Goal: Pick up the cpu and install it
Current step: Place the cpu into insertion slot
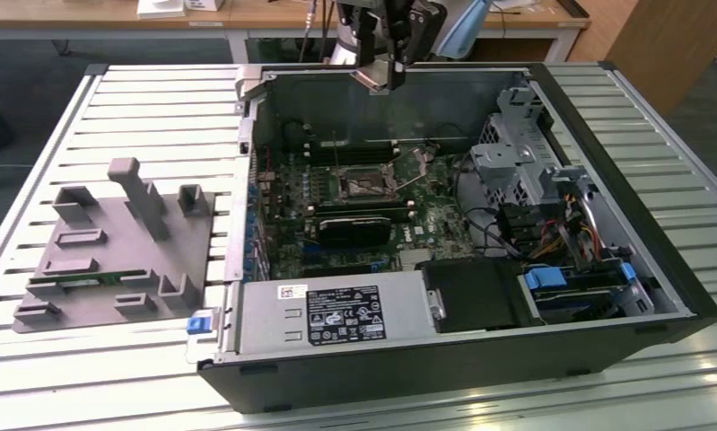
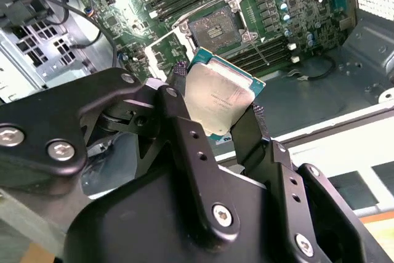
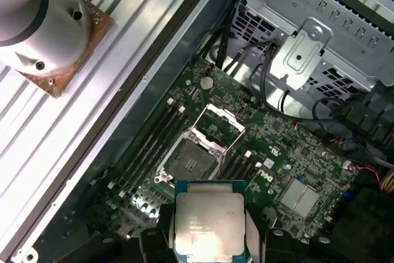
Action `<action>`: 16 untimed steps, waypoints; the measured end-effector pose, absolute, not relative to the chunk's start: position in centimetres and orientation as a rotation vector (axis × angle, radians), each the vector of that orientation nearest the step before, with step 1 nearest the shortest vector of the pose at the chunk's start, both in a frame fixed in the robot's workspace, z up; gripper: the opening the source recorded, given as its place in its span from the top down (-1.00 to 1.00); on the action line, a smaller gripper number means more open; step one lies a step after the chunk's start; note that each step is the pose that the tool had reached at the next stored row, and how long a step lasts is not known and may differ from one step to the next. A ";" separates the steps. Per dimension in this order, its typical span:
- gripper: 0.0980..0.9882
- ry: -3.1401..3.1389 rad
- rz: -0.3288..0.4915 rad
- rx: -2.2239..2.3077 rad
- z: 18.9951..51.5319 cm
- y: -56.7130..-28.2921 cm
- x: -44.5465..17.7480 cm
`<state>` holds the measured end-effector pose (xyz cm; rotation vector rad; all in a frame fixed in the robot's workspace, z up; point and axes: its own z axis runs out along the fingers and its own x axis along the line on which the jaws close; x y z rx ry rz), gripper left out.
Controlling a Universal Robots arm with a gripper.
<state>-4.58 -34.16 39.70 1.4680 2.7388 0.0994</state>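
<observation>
The cpu is up in the air, clamped between the gripper and hanging over the open computer case, well above the motherboard and not yet in its seat. The two black fingers are closed on opposite edges of the chip, and the silver lid faces the cameras in both wrist views. I'd guess that grip is meant to keep the pads off the underside and leave the chip free to go down flat. Below it, the socket lies bare with its metal load plate hinged open, presumably so that it can take the chip. In the exterior view the case lies on its side on the slatted table, with a grey parts fixture close beside it toward that view's left. There are a few lines of dark print on the lid, too fine for me to make out. A black sticker covered in symbols sits on the power supply.
</observation>
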 end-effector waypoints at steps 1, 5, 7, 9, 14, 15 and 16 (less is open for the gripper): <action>0.00 2.733 0.099 1.479 39.7 -34.2 -4.6; 0.00 2.713 0.099 1.512 39.7 -34.2 -4.6; 0.00 2.703 0.098 1.529 39.7 -34.2 -4.6; 0.00 2.694 0.098 1.545 39.7 -34.2 -4.6; 0.00 2.668 0.097 1.587 39.7 -34.2 -4.6; 0.00 2.663 0.097 1.595 39.7 -34.2 -4.6; 0.00 2.658 0.097 1.603 39.7 -34.2 -4.6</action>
